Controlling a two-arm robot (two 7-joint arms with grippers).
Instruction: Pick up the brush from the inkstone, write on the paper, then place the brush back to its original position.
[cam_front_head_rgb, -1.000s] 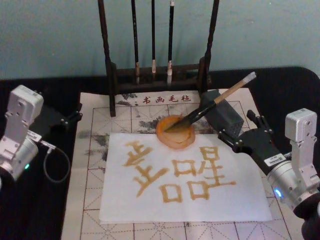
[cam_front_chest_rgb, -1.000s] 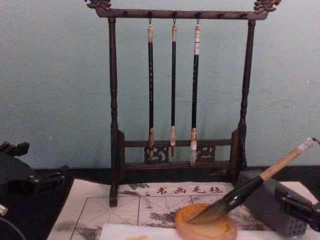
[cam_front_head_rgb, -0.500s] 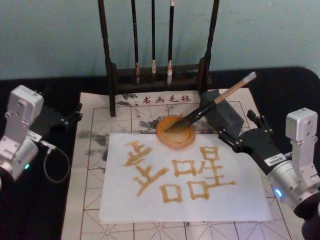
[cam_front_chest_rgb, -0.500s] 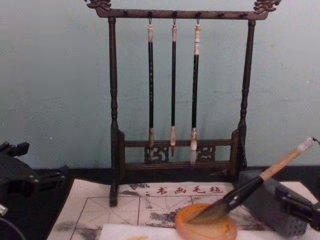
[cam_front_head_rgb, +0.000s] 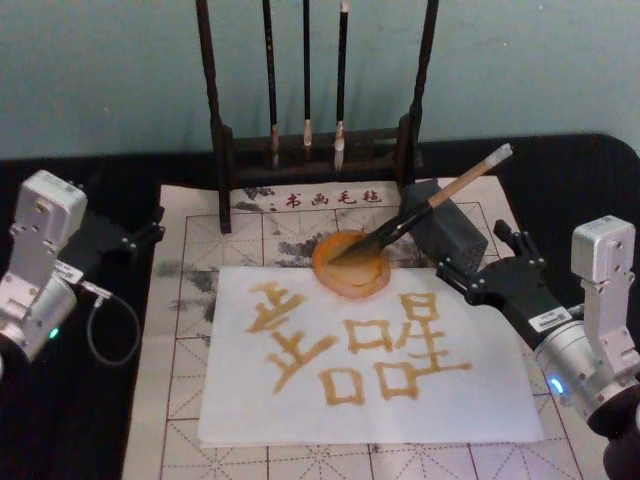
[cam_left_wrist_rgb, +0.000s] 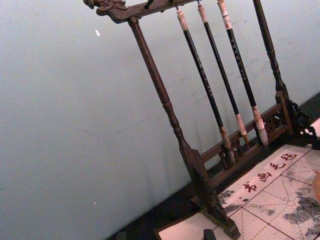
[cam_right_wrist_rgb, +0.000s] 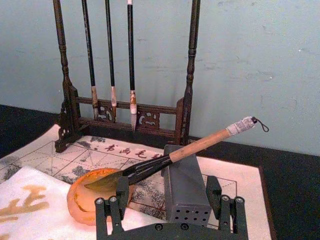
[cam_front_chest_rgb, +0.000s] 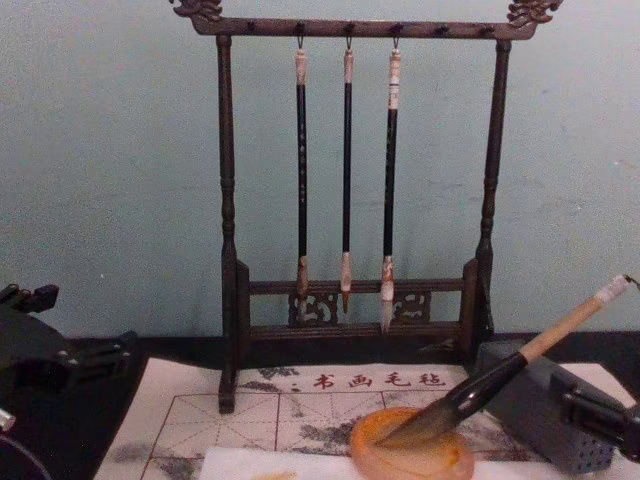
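The brush (cam_front_head_rgb: 430, 205) lies slanted, its bristle tuft in the round orange inkstone (cam_front_head_rgb: 345, 282) and its tan shaft leaning on a grey block (cam_front_head_rgb: 452, 238). Just in front lies the white paper (cam_front_head_rgb: 300, 400), which carries several amber brush-written characters. My right gripper (cam_front_head_rgb: 485, 258) stands open to the right of the block and nothing is between its fingers. The right wrist view has the open right gripper (cam_right_wrist_rgb: 169, 202) low in front of the brush (cam_right_wrist_rgb: 200, 145) and inkstone (cam_right_wrist_rgb: 82, 205). My left gripper (cam_front_head_rgb: 140, 240) is parked open at the left edge of the mat.
A dark wooden rack (cam_front_head_rgb: 310, 150) with three thin hanging brushes stands at the back of the beige grid mat (cam_front_head_rgb: 180, 300). Around the mat the table is black. A cable loops beside the left arm (cam_front_head_rgb: 110, 330).
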